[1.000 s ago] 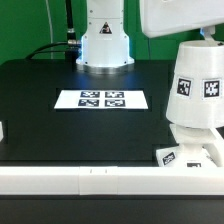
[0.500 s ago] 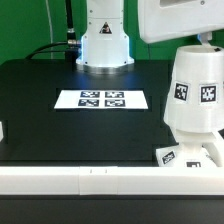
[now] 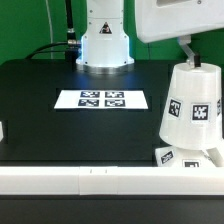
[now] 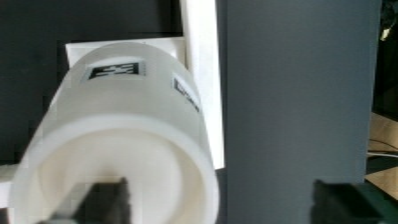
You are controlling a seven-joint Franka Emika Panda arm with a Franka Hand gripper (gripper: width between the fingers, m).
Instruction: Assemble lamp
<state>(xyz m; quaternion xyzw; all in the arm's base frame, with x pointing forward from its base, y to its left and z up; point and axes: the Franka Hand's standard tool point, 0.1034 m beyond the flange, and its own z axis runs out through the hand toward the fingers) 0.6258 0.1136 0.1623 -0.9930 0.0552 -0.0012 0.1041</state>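
**A:** White plastic on black table: the tapered lamp shade sits at the exterior view's right, wide end down, right over the square lamp base by the white front rail. Is it seated?

**B:** Not as far as I can judge. It leans a little, narrow top tipped toward the exterior view's right, and its lower rim looks to be at or just above the base. The bulb is not visible; I take it to be under the shade, but that is a guess.

**A:** And the gripper?

**B:** In the exterior view it is in sight at the top of the shade, just below the arm's white body. In the wrist view the gripper has one dark finger against the shade's pale wall and the other dark finger clear of it to the right, so I read it as letting go of the shade, though the contact itself is blurred.

**A:** How should the step be done?

**B:** Bring the shade upright first, centre it on the base, then lower slowly and straight. A tilted rim could catch and shove the base along the table. Release only once the rim rests evenly all round.

**A:** The marker board?

**B:** Well apart, mid-table, no obstacle.
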